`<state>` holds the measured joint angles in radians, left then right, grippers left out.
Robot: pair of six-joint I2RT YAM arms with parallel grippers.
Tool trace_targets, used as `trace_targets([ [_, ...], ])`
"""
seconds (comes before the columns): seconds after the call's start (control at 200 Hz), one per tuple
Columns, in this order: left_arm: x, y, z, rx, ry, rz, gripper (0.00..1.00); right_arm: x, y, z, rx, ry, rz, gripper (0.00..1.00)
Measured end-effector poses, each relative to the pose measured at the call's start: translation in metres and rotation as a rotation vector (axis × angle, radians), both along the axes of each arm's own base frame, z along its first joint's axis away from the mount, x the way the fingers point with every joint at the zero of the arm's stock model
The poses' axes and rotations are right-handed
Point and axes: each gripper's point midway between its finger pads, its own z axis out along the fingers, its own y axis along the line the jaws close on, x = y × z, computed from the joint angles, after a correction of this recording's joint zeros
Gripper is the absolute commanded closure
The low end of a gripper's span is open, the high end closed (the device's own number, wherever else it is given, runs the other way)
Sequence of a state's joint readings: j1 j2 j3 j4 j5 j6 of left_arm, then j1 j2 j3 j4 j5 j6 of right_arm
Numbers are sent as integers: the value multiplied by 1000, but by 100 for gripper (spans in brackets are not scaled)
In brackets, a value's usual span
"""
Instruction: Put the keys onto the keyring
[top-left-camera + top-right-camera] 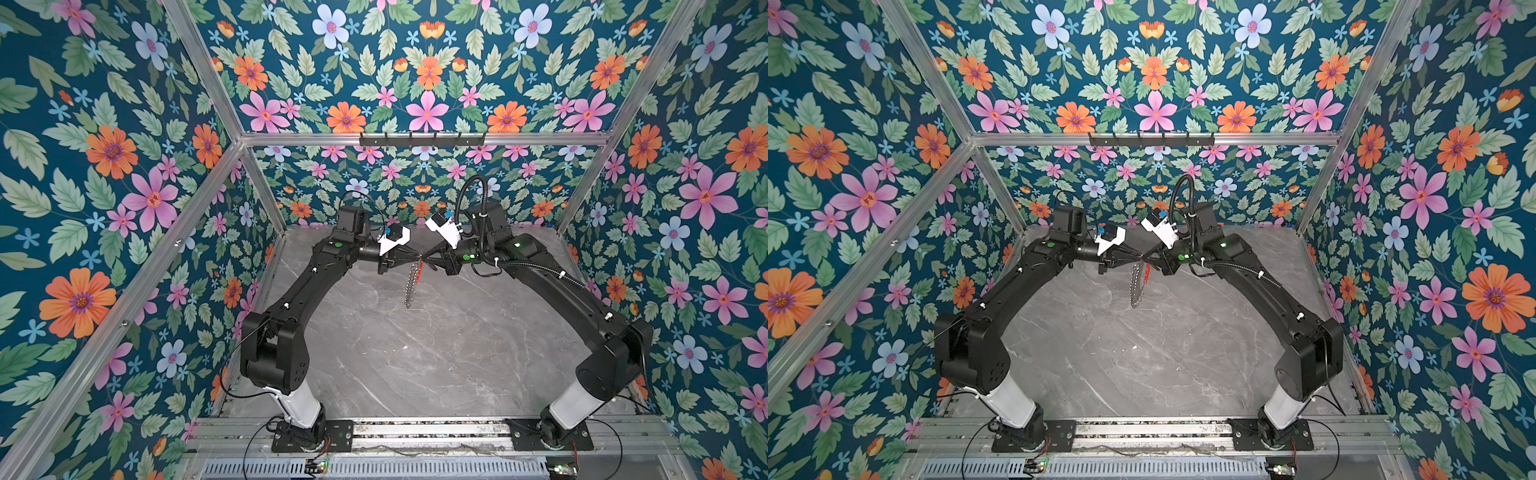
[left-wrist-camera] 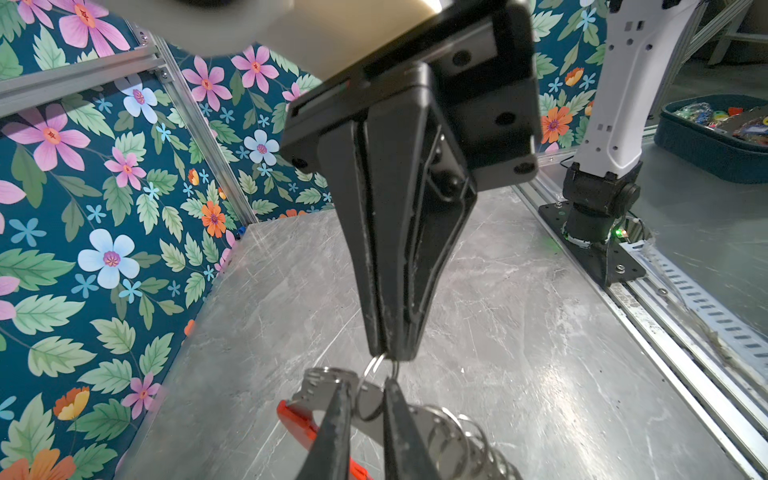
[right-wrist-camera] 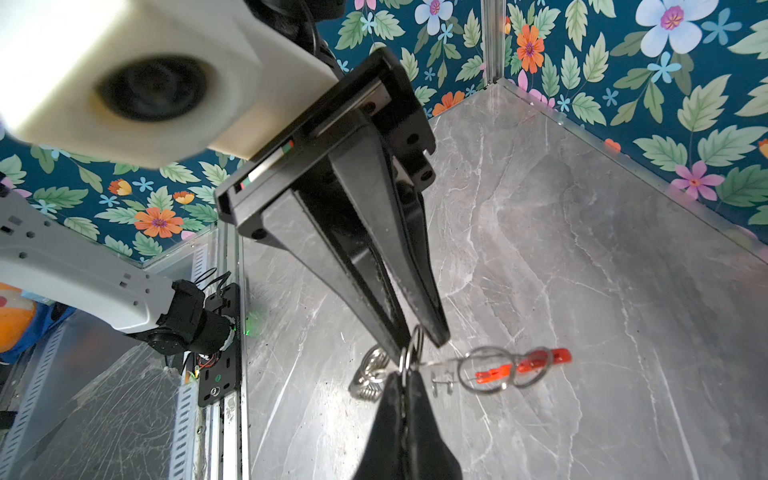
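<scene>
Your right gripper [image 2: 390, 354] is clamped on the keyring [image 1: 412, 286] by one loop, and the ring dangles just below. Your left gripper [image 3: 419, 343], tip to tip with it, is almost together, pinch unclear. I can't spot the black key, so threading looks unfinished.

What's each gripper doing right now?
Left gripper: narrowly apart around a loop of the keyring; grip cannot be told.
Right gripper: shut on a small keyring loop.

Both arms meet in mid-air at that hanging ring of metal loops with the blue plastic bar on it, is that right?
Not quite: the plastic bar on the keyring is red, not blue, as the right wrist view shows. The rest stands.
</scene>
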<state>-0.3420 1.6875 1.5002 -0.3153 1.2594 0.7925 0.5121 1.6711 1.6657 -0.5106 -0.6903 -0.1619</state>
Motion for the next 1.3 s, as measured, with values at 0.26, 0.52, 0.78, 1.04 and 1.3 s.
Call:
trace_targets([
  [0.26,1,0,0,-4,21,4,99,4,2,-9,-21,15,-9,100],
  [0.52,-1,0,-2,-10,33,-7,100,4,1,-11,-29,14,-19,100],
  [0.78,-2,0,-4,-11,40,-7,100,2,0,-12,-31,15,-21,100],
  [1.04,-4,1,-4,-11,58,2,100,2,1,-12,-21,32,-26,100],
  [1.3,-6,5,-9,-90,124,92,100,-1,1,-17,36,130,-26,96],
])
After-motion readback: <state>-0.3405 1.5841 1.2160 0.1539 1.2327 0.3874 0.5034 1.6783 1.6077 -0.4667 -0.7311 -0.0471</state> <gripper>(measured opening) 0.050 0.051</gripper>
